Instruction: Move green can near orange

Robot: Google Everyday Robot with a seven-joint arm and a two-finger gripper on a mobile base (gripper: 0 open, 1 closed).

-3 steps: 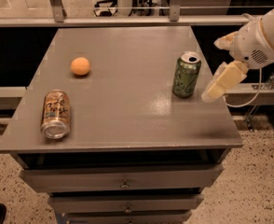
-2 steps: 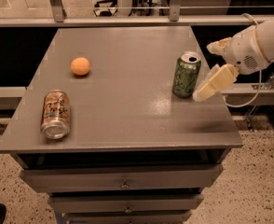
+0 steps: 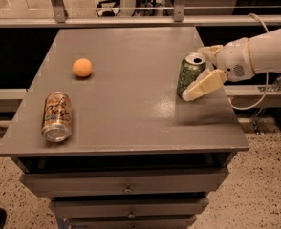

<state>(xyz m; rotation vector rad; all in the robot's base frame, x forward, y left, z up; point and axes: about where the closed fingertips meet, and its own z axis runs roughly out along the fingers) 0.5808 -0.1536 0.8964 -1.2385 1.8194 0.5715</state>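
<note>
Hand (image 3: 194, 74) around upright green can (image 3: 188, 76)

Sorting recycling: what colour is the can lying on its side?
The lying can is copper-brown with dark lettering (camera view); gripper at the green can.

The gripper (image 3: 196, 73) had moved left from its earlier station, which stood clear on the right of the green can (image 3: 189, 75). Its fingers (image 3: 205, 84), spread apart, now stood one on each side of the can. The nearer finger lay across the lower right flank and the farther one behind the rim. Contact with the can could not be determined. The white arm (image 3: 255, 54) had followed it leftward.
</note>
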